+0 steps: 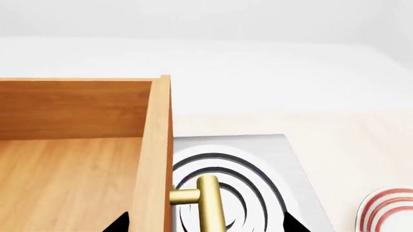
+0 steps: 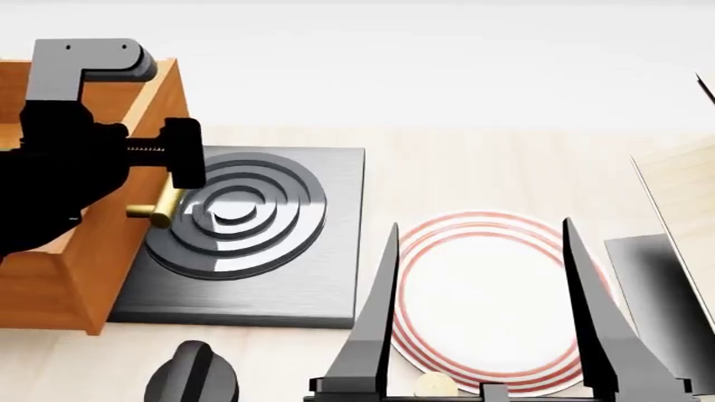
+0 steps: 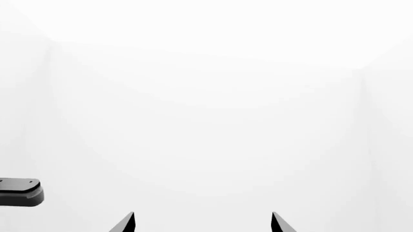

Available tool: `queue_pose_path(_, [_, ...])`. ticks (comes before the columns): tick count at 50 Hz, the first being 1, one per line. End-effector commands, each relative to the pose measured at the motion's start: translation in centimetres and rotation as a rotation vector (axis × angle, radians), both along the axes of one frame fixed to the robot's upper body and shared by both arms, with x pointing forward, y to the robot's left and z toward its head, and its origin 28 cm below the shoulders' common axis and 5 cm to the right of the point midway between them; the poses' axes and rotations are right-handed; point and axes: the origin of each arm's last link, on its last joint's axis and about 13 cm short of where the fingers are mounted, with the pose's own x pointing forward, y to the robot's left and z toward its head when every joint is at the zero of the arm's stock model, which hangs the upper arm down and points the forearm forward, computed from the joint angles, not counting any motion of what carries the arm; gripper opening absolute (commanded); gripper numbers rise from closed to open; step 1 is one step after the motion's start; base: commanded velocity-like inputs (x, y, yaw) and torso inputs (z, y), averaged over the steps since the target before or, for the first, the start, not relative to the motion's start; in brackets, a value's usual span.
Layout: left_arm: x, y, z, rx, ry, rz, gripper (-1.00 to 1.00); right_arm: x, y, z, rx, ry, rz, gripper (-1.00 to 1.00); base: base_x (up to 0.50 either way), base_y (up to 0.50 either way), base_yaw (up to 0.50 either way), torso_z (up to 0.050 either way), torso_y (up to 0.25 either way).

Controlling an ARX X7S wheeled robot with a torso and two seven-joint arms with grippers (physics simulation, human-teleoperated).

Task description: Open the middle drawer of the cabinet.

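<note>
My left gripper (image 2: 179,167) is open around the handle (image 1: 208,205) of the middle drawer (image 1: 77,159), at the scene's left beside the stove plate (image 2: 251,243), right gripper (image 2: 480,293) released, so I'd pull straight, keeping the bar square.

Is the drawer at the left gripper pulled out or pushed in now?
Pulled out: the left wrist view looks down into the drawer, its wooden floor and inner walls exposed, with the left gripper at its brass handle.
</note>
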Motion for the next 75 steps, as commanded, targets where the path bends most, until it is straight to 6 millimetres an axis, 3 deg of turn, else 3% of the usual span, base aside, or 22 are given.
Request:
queue_pose_path(1, [-0.1, -1.2, 0.3, -0.046, -0.013, -0.041, 1.0, 0.0, 0.0, 0.0, 0.0, 0.001, 0.0, 1.0, 0.0, 0.0, 0.0, 0.0, 0.0])
queue_pose_path(17, [-0.2, -1.5, 0.1, -0.065, -0.016, -0.056, 1.0, 0.0, 0.0, -0.1, -0.002, 0.002, 0.002, 1.0, 0.0, 0.0, 0.0, 0.0, 0.0])
queue_pose_path(33, [-1.6, -1.5, 0.0, 0.067, -0.25, 0.012, 1.0, 0.1, 0.1, -0.2, -0.007, 0.005, 0.008, 1.0, 0.0, 0.0, 0.0, 0.0, 0.001])
queue_pose_path(54, [-4.6, -2.0, 0.6, 0.155, -0.545, 0.057, 1.0, 0.1, 0.2, -0.2, -0.006, 0.007, 0.013, 1.0, 0.0, 0.0, 0.0, 0.0, 0.0])
queue_pose_path(67, [-7.0, -2.1, -0.4, 0.129, -0.618, 0.07, 1.0, 0.1, 0.2, -0.2, -0.006, 0.006, 0.012, 1.0, 0.0, 0.0, 0.0, 0.0, 0.0])
queue_pose_path(75, [-9.1, -1.5, -1.1, 0.044, -0.574, 0.1, 1.0, 0.1, 0.3, -0.2, -0.008, 0.006, 0.013, 1.0, 0.0, 0.0, 0.0, 0.0, 0.0])
